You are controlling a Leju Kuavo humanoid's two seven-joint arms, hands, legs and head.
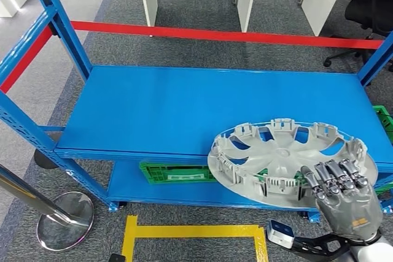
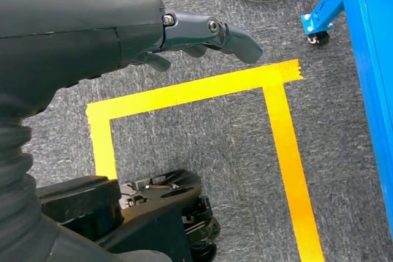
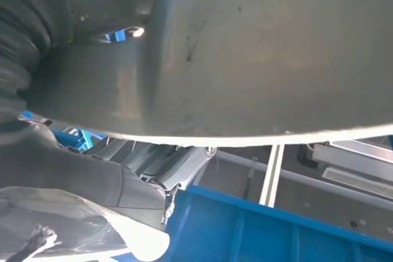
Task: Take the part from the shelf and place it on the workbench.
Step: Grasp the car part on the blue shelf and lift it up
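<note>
- The right hand [image 1: 346, 197] grips the near rim of a grey wheel cover [image 1: 278, 154], its silvery-grey fingers [image 1: 334, 173] curled over the edge onto the ribbed inner face.
- The wheel cover lies inner face up and tilted, at the front right of the blue shelf [image 1: 185, 111], its near part jutting past the shelf's front edge; whether its far part touches the shelf board I cannot tell.
- In the right wrist view the cover's smooth grey outer face [image 3: 278, 47] spans the frame close to the camera, with the hand's fingers [image 3: 93, 179] beneath it.
- The left hand [image 2: 153, 35] hangs over grey carpet, holding nothing, fingers loosely extended.
- Yellow floor tape [image 2: 194, 90] marks a rectangle on the carpet in front of the shelf.
- A green crate [image 1: 174, 173] sits on the lower shelf level.
- A chrome stanchion base [image 1: 65, 219] stands on the carpet, left of the shelf.
- A red beam [image 1: 222, 35] runs across the shelf's back.
</note>
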